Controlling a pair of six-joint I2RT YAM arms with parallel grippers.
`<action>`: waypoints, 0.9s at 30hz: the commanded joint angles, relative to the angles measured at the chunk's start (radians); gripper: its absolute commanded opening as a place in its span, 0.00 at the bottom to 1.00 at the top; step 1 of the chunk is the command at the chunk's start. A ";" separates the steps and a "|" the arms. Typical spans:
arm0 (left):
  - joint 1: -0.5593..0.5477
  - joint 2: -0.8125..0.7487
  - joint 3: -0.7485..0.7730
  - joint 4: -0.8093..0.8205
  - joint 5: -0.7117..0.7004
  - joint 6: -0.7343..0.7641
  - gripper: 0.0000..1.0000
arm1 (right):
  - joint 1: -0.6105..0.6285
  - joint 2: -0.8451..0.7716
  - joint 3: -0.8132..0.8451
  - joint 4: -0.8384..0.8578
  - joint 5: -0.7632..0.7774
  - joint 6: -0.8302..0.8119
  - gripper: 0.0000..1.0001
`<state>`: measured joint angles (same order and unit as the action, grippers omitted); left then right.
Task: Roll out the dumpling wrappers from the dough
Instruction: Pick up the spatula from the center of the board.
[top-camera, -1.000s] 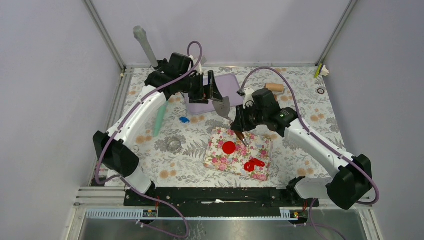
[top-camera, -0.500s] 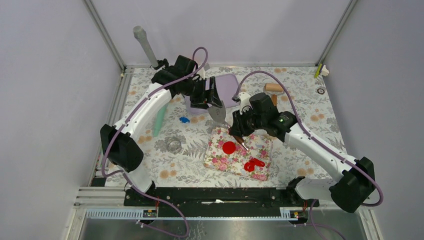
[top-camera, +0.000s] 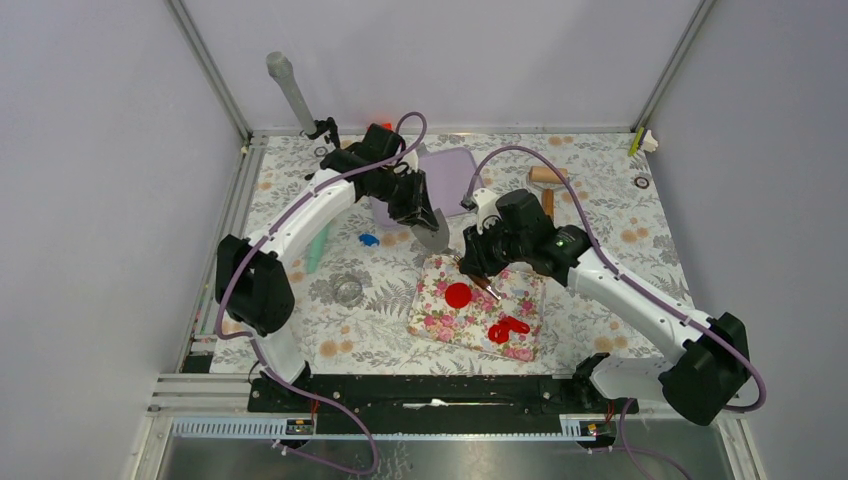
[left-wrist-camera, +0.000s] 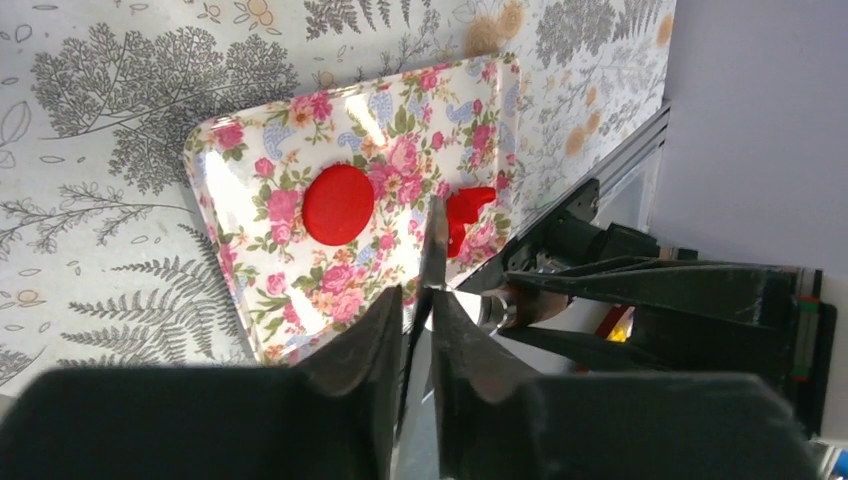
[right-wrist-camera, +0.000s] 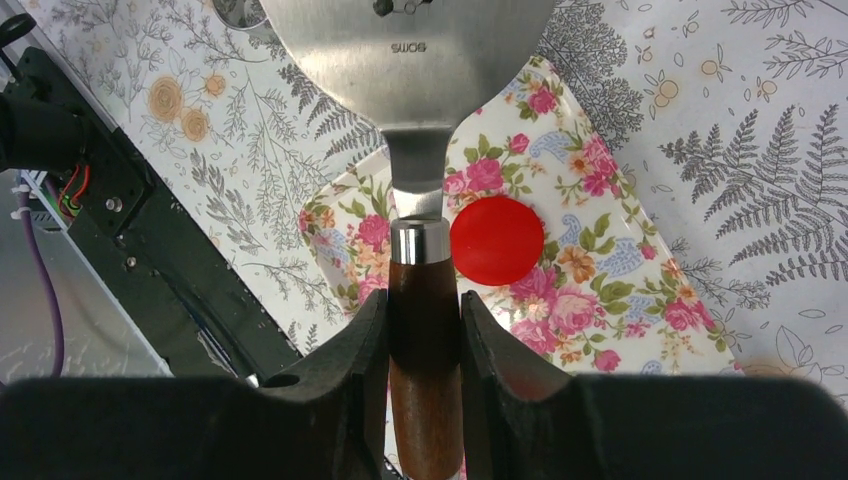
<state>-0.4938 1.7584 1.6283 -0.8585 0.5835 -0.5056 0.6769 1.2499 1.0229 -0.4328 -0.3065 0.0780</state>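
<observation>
Left gripper (left-wrist-camera: 418, 310) has swung in and closed, pinching the spatula (right-wrist-camera: 405, 40) by its blade while right gripper (right-wrist-camera: 425, 310) clamps the wooden handle (right-wrist-camera: 424, 340); red wrapper (right-wrist-camera: 497, 240) lies on floral tray's (right-wrist-camera: 590, 300) left half; likely handover, so release only once the other grip holds.

Dumpling wrapper (top-camera: 458, 295) – one bright red disc, round, smooth and flat, lying face-up near the middle of the floral tray (top-camera: 435, 320).
Dough (top-camera: 508, 329) – bright red ragged scraps, clumped together, flat on the same tray, apart from the disc, towards its near right corner.
</observation>
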 joint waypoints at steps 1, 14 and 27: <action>0.000 -0.021 -0.024 0.078 0.027 -0.025 0.03 | 0.009 -0.025 -0.004 0.037 0.012 -0.035 0.00; 0.080 -0.154 -0.075 0.182 0.027 -0.046 0.00 | 0.007 -0.112 0.011 -0.018 0.117 0.009 0.81; 0.174 -0.330 -0.243 0.433 0.114 -0.064 0.00 | -0.484 -0.236 -0.063 0.275 -0.484 0.436 0.95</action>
<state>-0.3424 1.4544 1.3899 -0.5758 0.5930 -0.5522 0.3565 1.0145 1.0115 -0.3683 -0.4438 0.2928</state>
